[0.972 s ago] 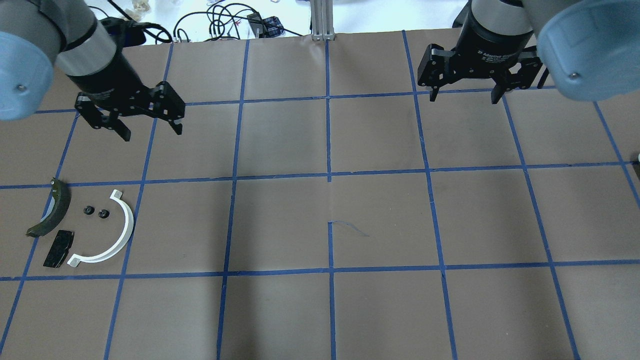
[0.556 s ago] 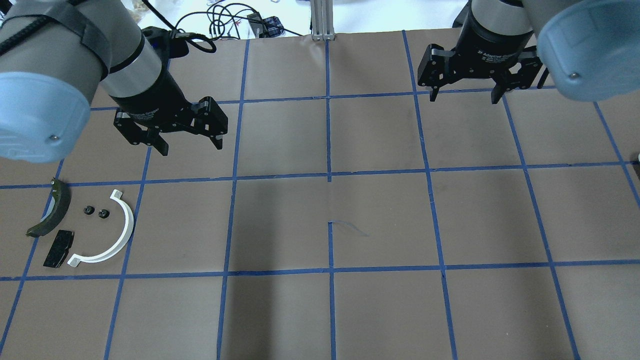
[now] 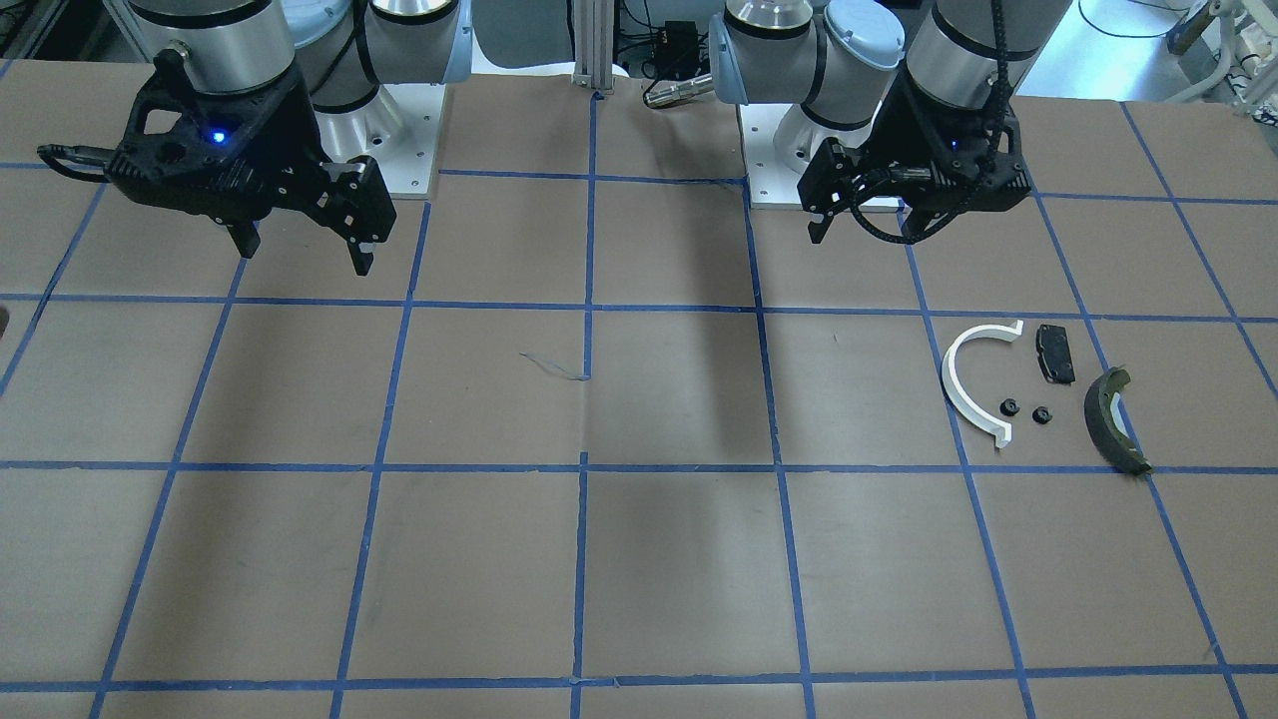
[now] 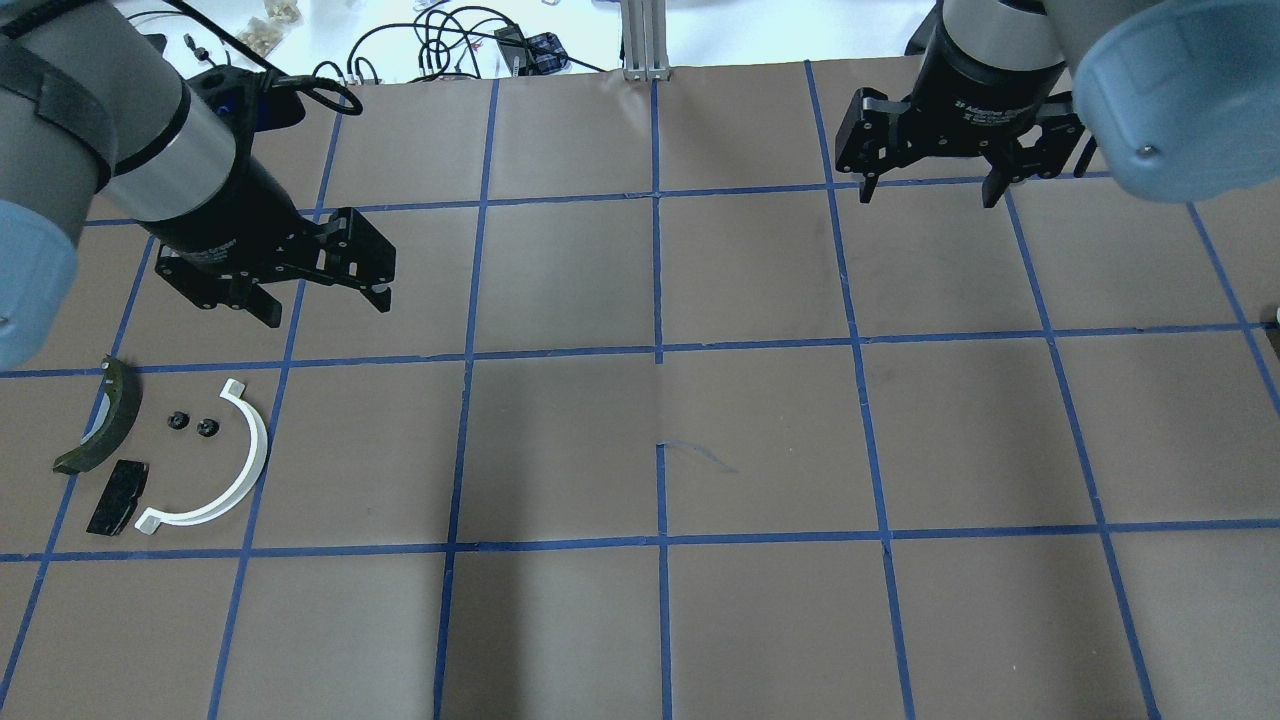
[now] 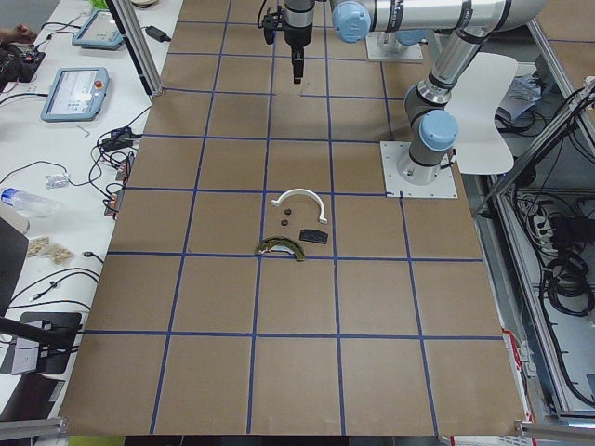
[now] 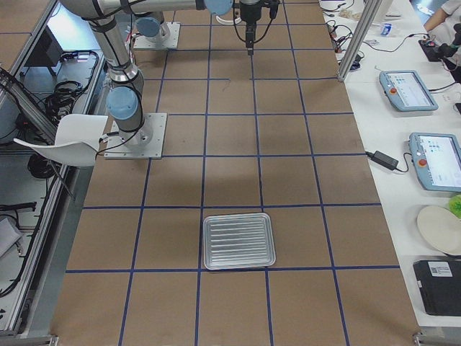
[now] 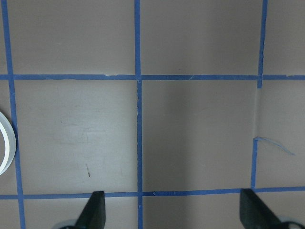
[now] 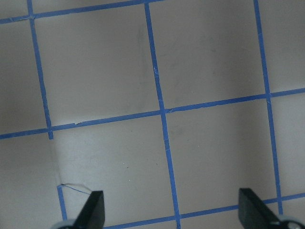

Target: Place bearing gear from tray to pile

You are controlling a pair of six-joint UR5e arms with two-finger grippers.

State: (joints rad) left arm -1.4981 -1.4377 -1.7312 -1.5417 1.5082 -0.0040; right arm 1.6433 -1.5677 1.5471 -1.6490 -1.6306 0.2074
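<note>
The pile lies at the table's left: a white half-ring arc, a flat black pad, a dark olive curved shoe and two small black bearing gears. It also shows in the front view, with the arc and gears. My left gripper is open and empty, above the table just beyond the pile. My right gripper is open and empty at the far right. The silver ribbed tray shows only in the exterior right view and looks empty.
The brown table has a blue tape grid. Cables and small items lie past its far edge. In the left wrist view only the arc's edge shows left of the open fingertips. Tablets and a plate sit on the side bench.
My left gripper swung right, then came back left and nearer the pile, staying open. My right gripper and the pile's parts have not moved.
</note>
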